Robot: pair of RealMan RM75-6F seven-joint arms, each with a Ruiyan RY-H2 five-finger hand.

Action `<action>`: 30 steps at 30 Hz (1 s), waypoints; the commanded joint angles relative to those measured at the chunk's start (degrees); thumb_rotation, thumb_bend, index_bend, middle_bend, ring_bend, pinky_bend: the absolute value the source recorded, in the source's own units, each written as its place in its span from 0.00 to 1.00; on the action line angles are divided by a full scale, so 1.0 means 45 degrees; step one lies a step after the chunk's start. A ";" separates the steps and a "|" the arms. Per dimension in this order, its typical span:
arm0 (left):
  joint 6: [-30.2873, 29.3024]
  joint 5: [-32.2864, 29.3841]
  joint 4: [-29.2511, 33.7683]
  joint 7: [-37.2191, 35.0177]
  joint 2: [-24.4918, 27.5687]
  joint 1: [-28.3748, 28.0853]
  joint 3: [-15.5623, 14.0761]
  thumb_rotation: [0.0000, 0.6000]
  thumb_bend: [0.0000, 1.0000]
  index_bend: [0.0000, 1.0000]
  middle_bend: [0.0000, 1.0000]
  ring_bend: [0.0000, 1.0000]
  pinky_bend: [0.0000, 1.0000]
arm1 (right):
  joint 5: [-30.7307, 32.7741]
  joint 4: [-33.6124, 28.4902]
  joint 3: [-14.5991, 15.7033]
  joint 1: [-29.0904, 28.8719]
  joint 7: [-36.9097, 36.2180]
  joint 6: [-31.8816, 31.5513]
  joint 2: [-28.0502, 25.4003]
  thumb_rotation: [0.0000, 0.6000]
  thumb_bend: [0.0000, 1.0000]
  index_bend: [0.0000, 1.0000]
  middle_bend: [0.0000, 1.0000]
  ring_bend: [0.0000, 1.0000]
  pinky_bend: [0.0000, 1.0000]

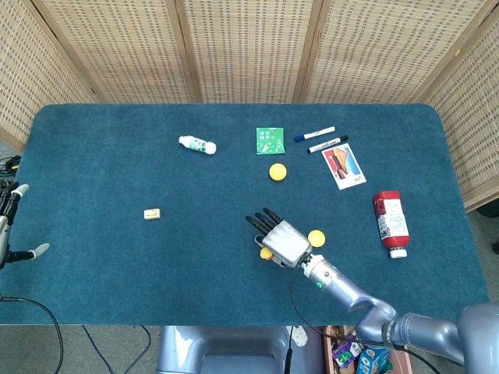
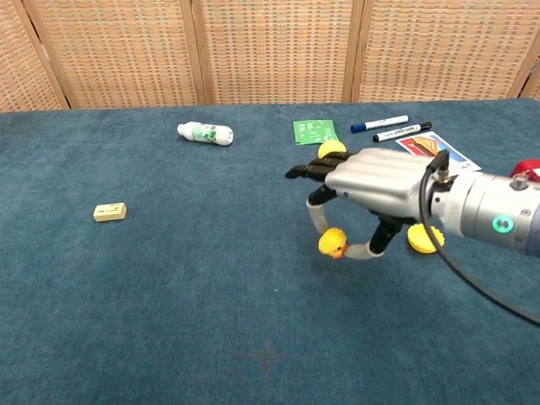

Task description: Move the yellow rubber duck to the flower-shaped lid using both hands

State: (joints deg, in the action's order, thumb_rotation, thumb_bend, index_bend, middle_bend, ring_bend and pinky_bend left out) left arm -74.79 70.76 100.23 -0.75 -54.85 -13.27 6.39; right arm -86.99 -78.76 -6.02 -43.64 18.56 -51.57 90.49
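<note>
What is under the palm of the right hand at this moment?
The yellow rubber duck hangs below the right hand, pinched between thumb and a finger, above the blue table. From the head view most of the duck shows beside the hand.

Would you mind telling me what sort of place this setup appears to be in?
Probably a robot lab or test workspace: a blue felt-covered table strewn with unrelated small items, woven wicker screens enclosing it, and cables hanging below the near edge.

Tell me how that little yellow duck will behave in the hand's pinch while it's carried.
The duck is tiny beside the right hand and pinched only at its sides, so it is probably very light. Its rounded body could twist or pop out if squeezed harder. Being rubber by the task, it likely gives slightly rather than cracking.
</note>
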 commanded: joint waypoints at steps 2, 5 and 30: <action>0.0018 0.0077 0.0029 0.0033 -0.0004 0.0015 -0.0011 1.00 0.00 0.00 0.00 0.00 0.00 | 0.0859 -0.0331 -0.0359 0.0203 0.0336 -0.0015 -0.0908 1.00 0.34 0.58 0.00 0.00 0.00; 0.0020 0.0124 0.0070 0.0055 0.0001 0.0036 -0.0014 1.00 0.00 0.00 0.00 0.00 0.00 | 0.1371 -0.0237 -0.0319 0.0334 0.0514 0.0130 -0.1213 1.00 0.34 0.58 0.00 0.00 0.00; 0.0302 0.0210 0.0133 0.0224 -0.0044 0.0028 -0.0041 1.00 0.00 0.00 0.00 0.00 0.00 | 0.1633 0.0879 0.0598 0.0822 -0.0106 0.0318 -0.1547 1.00 0.34 0.58 0.00 0.00 0.00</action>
State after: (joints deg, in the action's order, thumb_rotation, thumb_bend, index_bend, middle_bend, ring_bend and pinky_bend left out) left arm -73.43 71.70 100.83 0.25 -55.04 -13.14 6.21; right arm -79.76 -75.22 -3.43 -39.87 18.00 -50.36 83.34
